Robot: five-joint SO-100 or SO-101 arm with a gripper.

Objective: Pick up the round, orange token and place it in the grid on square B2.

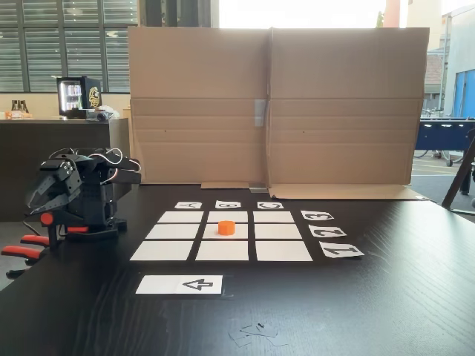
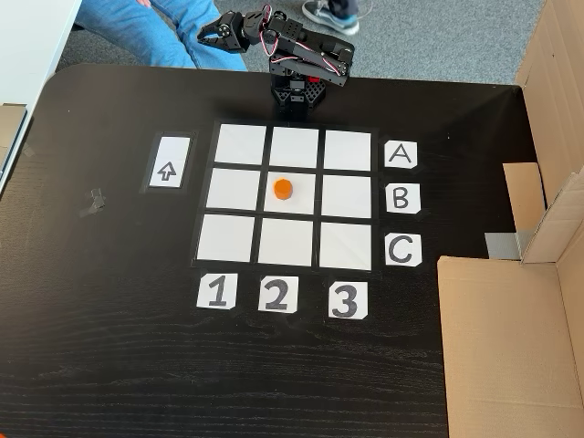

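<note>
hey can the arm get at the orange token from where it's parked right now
Probably yes. The orange token sits alone on the middle square of the grid, nothing on the neighbouring squares. The arm's base stands just beyond the grid's edge, gripper folded back, so the way looks free.

Small orange plastic-looking token point(image 2: 283, 189): smooth, matt. White paper grid point(image 2: 239, 144): matt. Dark wood-grain table point(image 2: 100, 347): slight sheen. Brown cardboard screen point(image 1: 334, 111): matt.

Cardboard screen point(image 1: 274, 104) stands along the dark table's point(image 1: 386, 297) far edge, an arrow strip point(image 1: 179, 284) lies up front, and blue-jeaned legs point(image 2: 146, 27) sit beyond the table.
</note>
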